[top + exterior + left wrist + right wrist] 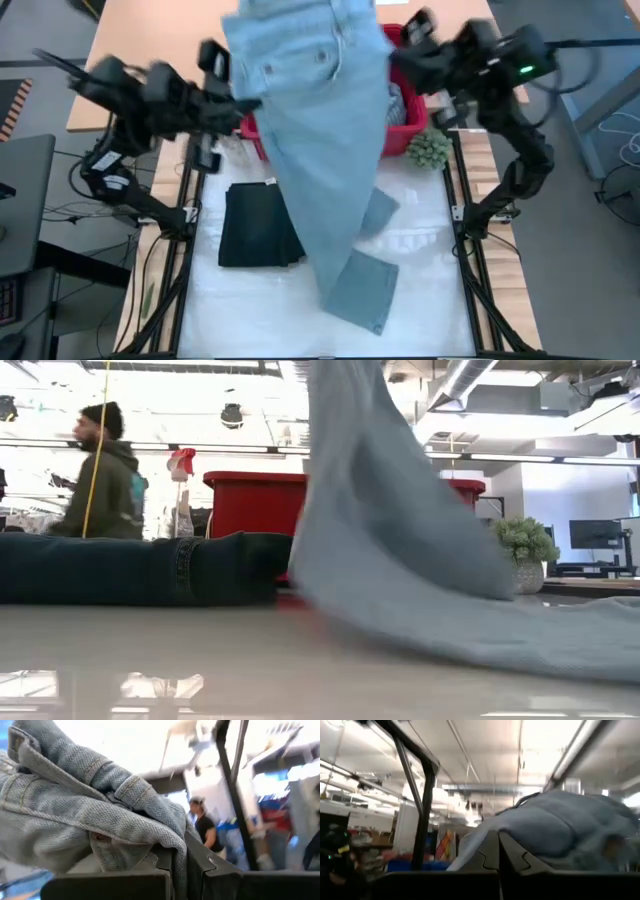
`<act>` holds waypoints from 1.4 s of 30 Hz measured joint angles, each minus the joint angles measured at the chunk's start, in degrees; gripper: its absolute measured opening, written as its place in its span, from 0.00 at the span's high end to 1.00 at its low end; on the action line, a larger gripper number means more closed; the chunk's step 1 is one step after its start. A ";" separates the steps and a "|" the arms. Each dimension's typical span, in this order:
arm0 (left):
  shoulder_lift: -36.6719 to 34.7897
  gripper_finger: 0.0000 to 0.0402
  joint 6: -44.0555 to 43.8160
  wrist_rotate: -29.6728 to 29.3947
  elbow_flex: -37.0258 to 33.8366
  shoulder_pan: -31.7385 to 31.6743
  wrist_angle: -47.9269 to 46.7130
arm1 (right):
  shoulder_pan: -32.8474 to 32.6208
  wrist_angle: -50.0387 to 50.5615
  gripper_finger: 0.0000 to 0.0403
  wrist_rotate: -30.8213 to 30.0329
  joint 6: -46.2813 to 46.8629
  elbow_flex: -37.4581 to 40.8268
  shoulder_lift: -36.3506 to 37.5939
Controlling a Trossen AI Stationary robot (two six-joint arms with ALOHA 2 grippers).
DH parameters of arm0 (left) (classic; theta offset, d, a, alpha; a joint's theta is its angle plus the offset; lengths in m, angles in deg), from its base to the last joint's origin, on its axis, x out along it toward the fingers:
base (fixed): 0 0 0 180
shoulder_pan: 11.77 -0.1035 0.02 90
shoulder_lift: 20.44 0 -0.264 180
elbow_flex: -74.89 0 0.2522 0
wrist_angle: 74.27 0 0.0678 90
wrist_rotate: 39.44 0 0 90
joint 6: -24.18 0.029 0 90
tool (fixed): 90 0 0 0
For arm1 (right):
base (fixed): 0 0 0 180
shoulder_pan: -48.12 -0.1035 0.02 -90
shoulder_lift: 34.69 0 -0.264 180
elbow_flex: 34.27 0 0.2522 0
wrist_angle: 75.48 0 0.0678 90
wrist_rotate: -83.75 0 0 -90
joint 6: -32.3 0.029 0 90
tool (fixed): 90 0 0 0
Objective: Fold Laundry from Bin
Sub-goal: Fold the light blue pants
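Observation:
The light blue denim jeans (320, 130) hang spread between my two raised grippers, waist end up. The leg ends (365, 290) lie on the table; the low view shows them there too (560, 640). My left gripper (240, 103) is shut on the jeans' left upper edge, and my right gripper (397, 57) is shut on the right upper edge. A folded dark navy piece (258, 225) lies flat on the table to the left of the jeans. The red bin (405, 125) stands at the far side, mostly hidden behind the jeans. My left gripper pinches a bunched fold of denim with a stitched seam (150, 815) between its two fingers (165, 862), several layers thick. The jeans hang below it, and their leg ends rest on the table. My right gripper pinches a bunch of the denim (540, 827) between its two fingers (512, 855). Which edge or how many layers it has, I cannot tell. The jeans hang below it, fairly flat across to the other gripper.
A small green fuzzy plant (430, 150) stands just right of the bin. A spray bottle (182, 500) stands left of the bin. A person (105, 470) walks in the room behind. Bare table (430, 290) lies near the front right.

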 joint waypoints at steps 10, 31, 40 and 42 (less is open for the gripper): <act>4.37 1.00 -10.46 4.45 3.92 0.25 10.17 | 14.65 35.60 0.96 -11.08 -8.78 6.97 12.56; 9.10 1.00 -17.06 -3.99 5.47 4.19 17.49 | 17.02 -57.15 0.96 3.13 6.07 73.15 -1.76; 8.96 1.00 -7.41 -9.62 5.52 3.40 18.57 | 5.31 -78.88 0.96 10.39 18.60 51.99 -27.81; 9.13 1.00 -6.17 -10.66 5.50 2.64 18.08 | 3.41 -79.73 0.96 14.83 20.41 46.17 -31.07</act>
